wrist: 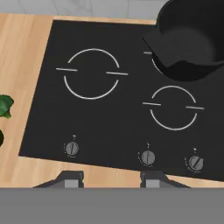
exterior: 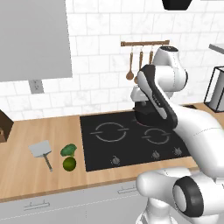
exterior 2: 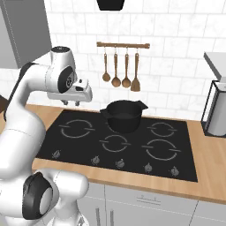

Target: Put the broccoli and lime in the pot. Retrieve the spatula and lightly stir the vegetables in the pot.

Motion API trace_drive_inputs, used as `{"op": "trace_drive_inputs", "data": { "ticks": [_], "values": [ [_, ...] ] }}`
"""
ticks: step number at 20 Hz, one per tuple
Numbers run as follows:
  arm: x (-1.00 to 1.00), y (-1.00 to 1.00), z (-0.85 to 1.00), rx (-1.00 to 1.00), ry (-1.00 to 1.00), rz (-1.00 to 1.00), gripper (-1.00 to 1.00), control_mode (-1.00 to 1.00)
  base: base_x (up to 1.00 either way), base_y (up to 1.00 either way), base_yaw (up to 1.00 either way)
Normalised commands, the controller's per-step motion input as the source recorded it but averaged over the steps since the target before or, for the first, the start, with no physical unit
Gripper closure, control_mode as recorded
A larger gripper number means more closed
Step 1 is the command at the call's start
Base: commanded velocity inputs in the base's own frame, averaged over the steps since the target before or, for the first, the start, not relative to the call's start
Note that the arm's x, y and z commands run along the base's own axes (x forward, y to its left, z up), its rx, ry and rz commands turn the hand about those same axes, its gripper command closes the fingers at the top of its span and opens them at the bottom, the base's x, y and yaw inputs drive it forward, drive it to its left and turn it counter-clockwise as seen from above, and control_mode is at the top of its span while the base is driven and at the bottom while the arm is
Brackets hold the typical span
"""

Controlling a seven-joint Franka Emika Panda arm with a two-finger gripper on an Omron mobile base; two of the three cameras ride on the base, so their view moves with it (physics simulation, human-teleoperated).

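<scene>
On the wooden counter we see the spatula, broccoli and lime left of the black cooktop. The pot sits on a rear burner. Our gripper hovers above the cooktop, fingers apart, empty.

1. Lighting: bright, even, diffuse; no distinct source visible.
2. Shadows: faint, soft; a small one beneath the spatula on the counter.
3. Glare: none on the cooktop.
4. Sharpness: slightly soft, rendered; no edge distortion.
</scene>
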Motion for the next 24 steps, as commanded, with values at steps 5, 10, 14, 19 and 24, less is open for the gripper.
{"op": "trace_drive_inputs", "data": {
  "ticks": [5, 10, 14, 19, 24],
  "values": [
    [-0.34, 0.00, 0.00, 0.00, -0.04, 0.00, -1.00, -1.00, 0.00, 0.00, 0.00],
    [-0.83, 0.05, -0.09, 0.01, -0.01, 0.00, -1.00, -1.00, 0.00, 0.00, 0.00],
    [-0.77, 0.03, -0.14, 0.02, 0.00, 0.00, -1.00, -1.00, 0.00, 0.00, 0.00],
    [-0.53, 0.13, -0.23, 0.06, 0.00, 0.00, -1.00, -1.00, 0.00, 0.00, 0.00],
    [-0.45, 0.23, -0.33, 0.08, 0.01, 0.00, -1.00, -1.00, 0.00, 0.00, 0.00]
  ]
}}
